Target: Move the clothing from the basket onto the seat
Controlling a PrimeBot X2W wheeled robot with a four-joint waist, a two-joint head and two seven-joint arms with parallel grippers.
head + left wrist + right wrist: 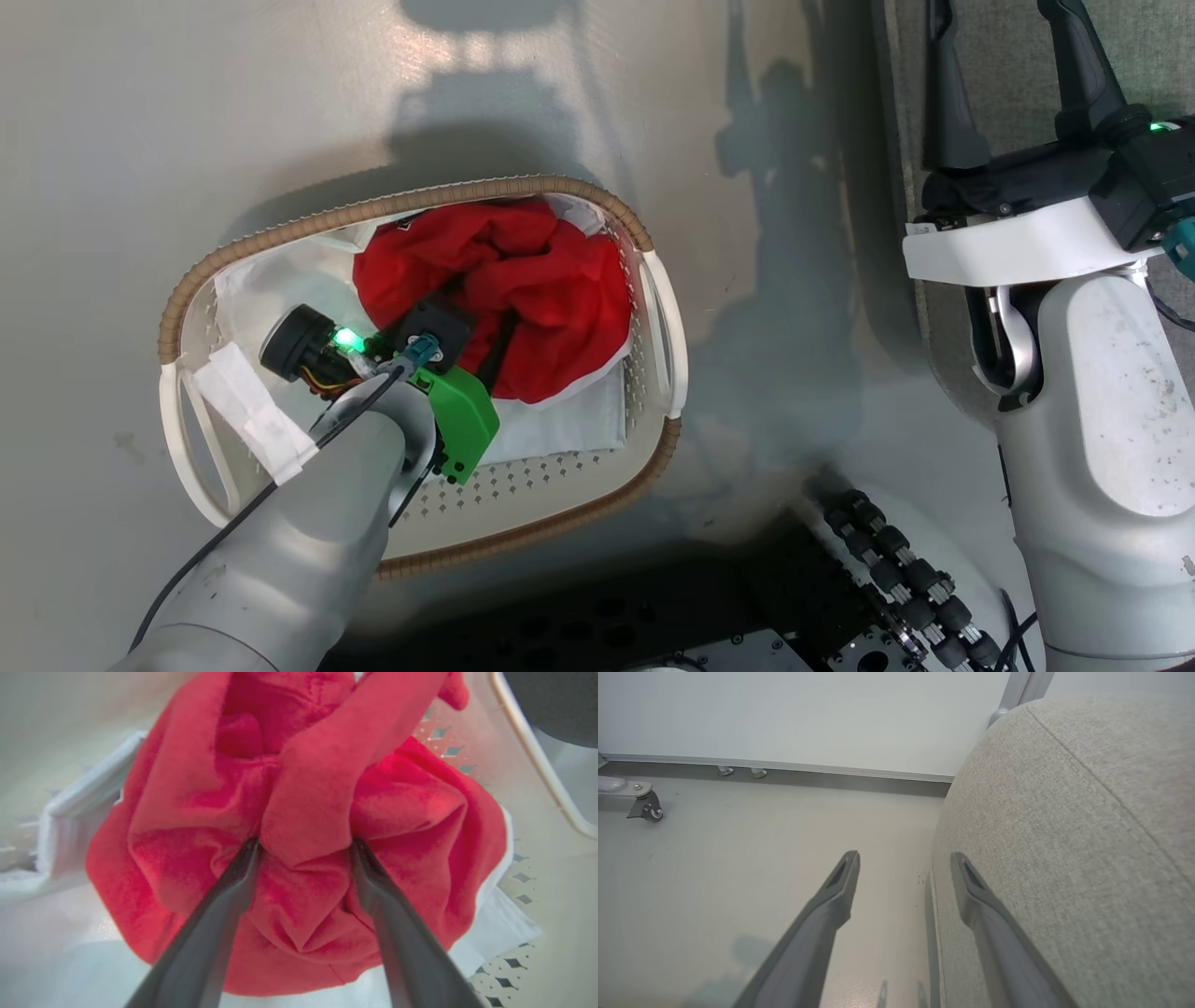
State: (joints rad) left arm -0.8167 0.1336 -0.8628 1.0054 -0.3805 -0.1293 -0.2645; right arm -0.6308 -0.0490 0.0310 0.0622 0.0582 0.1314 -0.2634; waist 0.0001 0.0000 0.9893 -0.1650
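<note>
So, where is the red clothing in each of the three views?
Head view: clothing left of centre, in the basket's right half.
Left wrist view: centre, a fold between the fingers of the left end effector.
Right wrist view: faces the seat and floor.
Shared landmark: the basket's white wall with holes.

1. The clothing (pixel 523 280) is bright red, plain where I see it.
2. The basket (pixel 523 485) is white with rows of small diamond holes, and its woven rim (pixel 308 224) is tan.
3. The liner cloth (pixel 569 420) is white.
4. The seat (pixel 1064 826) is pale grey woven fabric.
5. The floor (pixel 140 140) is smooth light grey.
6. My left gripper (pixel 304 845) and right gripper (pixel 905 858) are dark grey, and a bracket (pixel 462 420) on my left wrist is bright green.
</note>
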